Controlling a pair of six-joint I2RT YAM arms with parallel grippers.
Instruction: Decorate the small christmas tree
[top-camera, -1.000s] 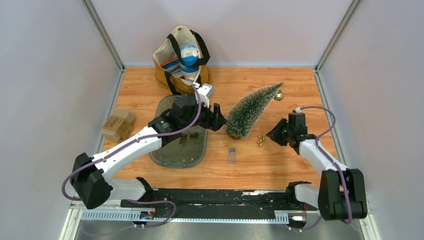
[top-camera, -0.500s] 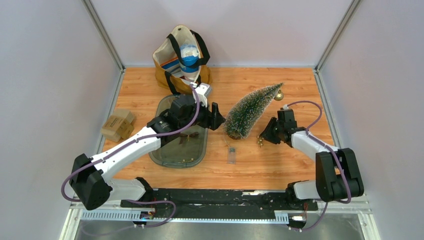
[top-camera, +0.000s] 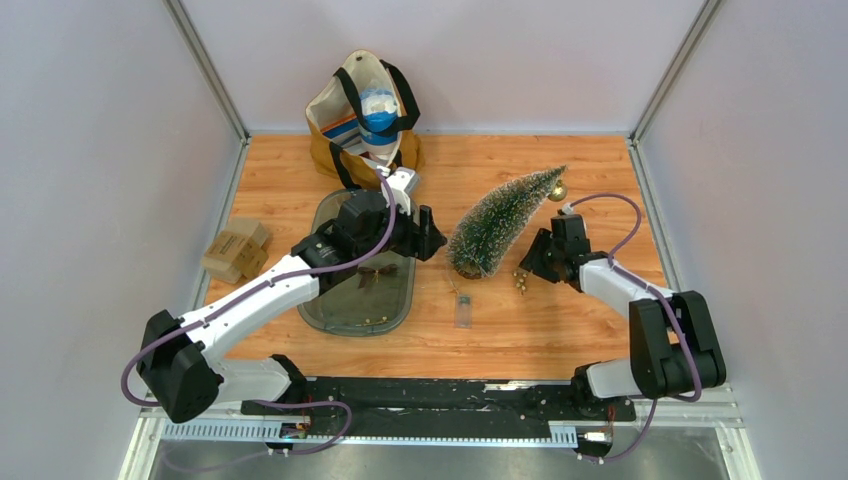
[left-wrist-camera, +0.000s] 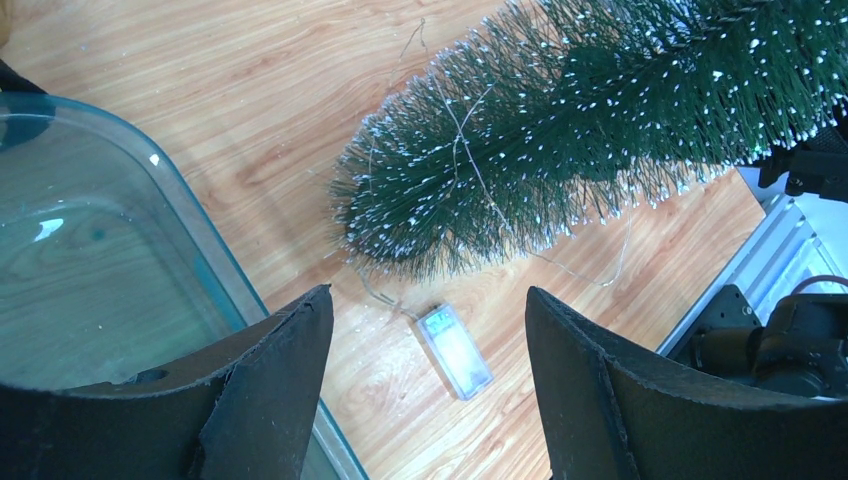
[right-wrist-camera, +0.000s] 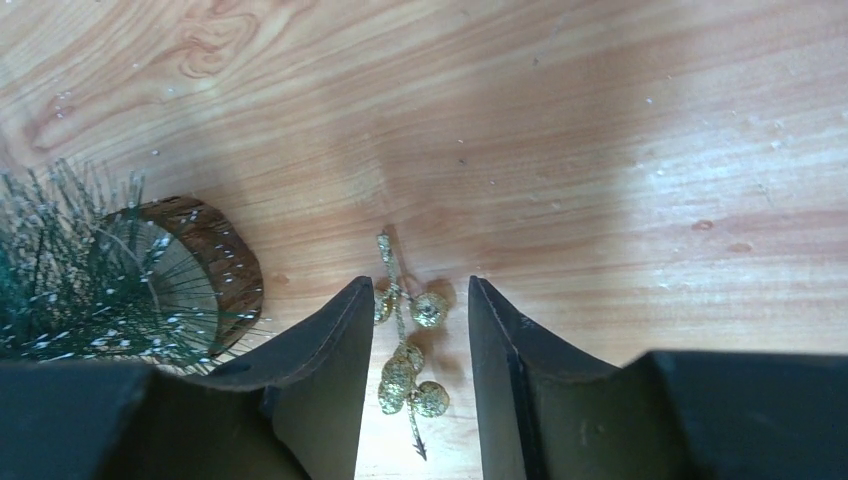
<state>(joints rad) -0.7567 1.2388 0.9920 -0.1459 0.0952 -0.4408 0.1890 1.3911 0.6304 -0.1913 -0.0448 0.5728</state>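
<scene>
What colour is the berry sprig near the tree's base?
Berry sprig: glittery gold; right wrist view shows it best.

Robot lab cell, not a home or shop. Boxed in by plain pale walls (top-camera: 90, 150) on metal corner posts (top-camera: 205, 65). Wooden table (top-camera: 560, 330) filling the whole floor between them. Two arms (top-camera: 260, 290) bolted to a black rail (top-camera: 420, 395) at the near edge, with purple cables (top-camera: 610, 197) looped along them.

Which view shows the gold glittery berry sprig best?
Right wrist: the gold glittery berry sprig lies close up, between the fingers of the right tool. Top external shows only tiny gold specks; left wrist misses it.
</scene>
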